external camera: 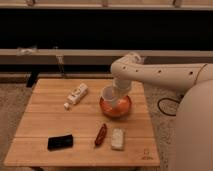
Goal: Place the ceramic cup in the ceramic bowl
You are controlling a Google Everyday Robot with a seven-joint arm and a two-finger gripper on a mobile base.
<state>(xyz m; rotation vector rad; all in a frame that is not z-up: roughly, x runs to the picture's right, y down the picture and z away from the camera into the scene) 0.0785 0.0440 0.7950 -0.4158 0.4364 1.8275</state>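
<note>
The claw [114,95] hung over the right-middle part of the wooden table [45,125]. To its left a white bottle [78,93] lay on its side, tilted, with a small white bit [66,105] just off its lower end. Nearer the camera than the claw, a reddish-brown packet [101,134] lay lengthwise, and a white block [117,139] sat just right of it, apart from it. Far to the claw's lower left, near the front edge, lay a flat black object [60,142]. To the claw's right, off the table, a dark cable [165,105] looped on the carpet [12,100].
</note>
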